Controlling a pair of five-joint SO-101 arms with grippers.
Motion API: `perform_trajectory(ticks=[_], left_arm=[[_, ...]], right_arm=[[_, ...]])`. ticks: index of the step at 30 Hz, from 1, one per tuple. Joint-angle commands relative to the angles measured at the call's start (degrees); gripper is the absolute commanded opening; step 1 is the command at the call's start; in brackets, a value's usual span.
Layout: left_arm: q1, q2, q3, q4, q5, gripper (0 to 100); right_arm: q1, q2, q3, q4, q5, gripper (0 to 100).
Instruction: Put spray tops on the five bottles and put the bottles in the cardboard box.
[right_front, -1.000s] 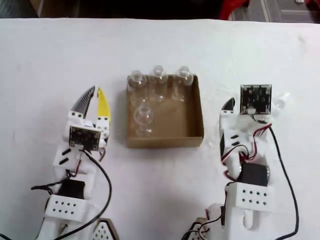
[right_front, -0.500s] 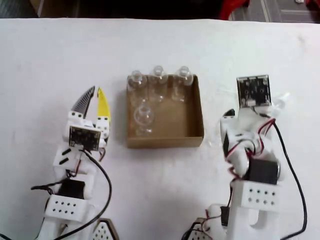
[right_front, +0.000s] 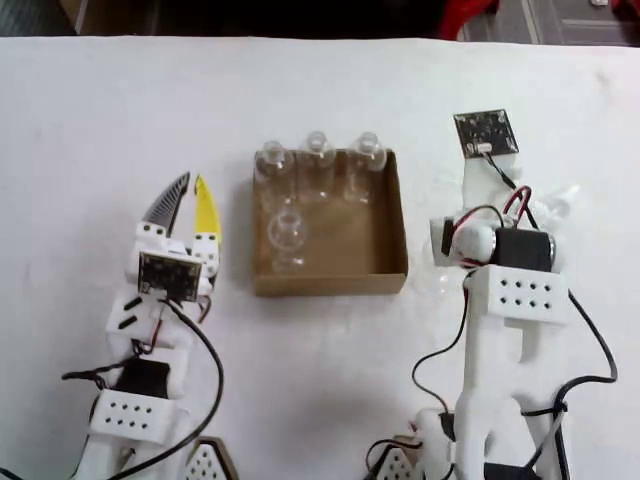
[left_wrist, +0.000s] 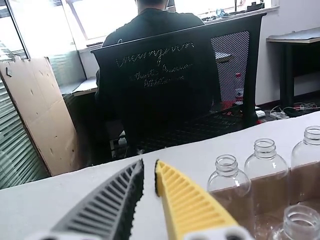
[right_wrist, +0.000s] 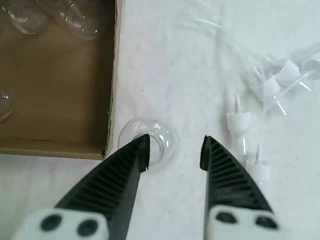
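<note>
The cardboard box (right_front: 330, 281) lies mid-table with three clear bottles (right_front: 318, 152) upright along its far wall and another bottle (right_front: 288, 234) nearer the front. None of them has a spray top. A further clear bottle (right_wrist: 159, 136) stands on the table just off the box's near right corner. My right gripper (right_wrist: 174, 148) hangs open above it, the black fingertip (right_wrist: 141, 146) over its rim. White spray tops (right_wrist: 239, 120) lie loose beside it. My left gripper (right_front: 190, 192) rests open left of the box, with nothing in it.
The spray tops (right_front: 556, 206) lie on the white table to the right of the right arm (right_front: 505, 285). The left wrist view looks past the left gripper (left_wrist: 149, 172) at the box's bottles (left_wrist: 265, 167). A person sits in a chair beyond the far edge.
The right arm has lifted and stretched forward, its wrist camera moving toward the table's far side. The left arm and the box's bottles have not moved.
</note>
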Motion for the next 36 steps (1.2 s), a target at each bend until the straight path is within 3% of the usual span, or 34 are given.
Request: perform_trajectory(ticks=[1, 14, 36], left_arm=[[0.13, -1.01, -0.70, -1.58, -0.62, 4], [0.31, -1.01, -0.70, -1.58, -0.62, 5], [0.22, -1.01, -0.70, -1.58, -0.62, 5]], right_arm=[[-0.84, 0.13, -2.11, 0.40, 0.26, 15.0], [-2.59, -9.36, -1.41, 1.27, 0.18, 15.2], [-2.59, -2.24, 2.29, -0.40, 0.18, 14.9]])
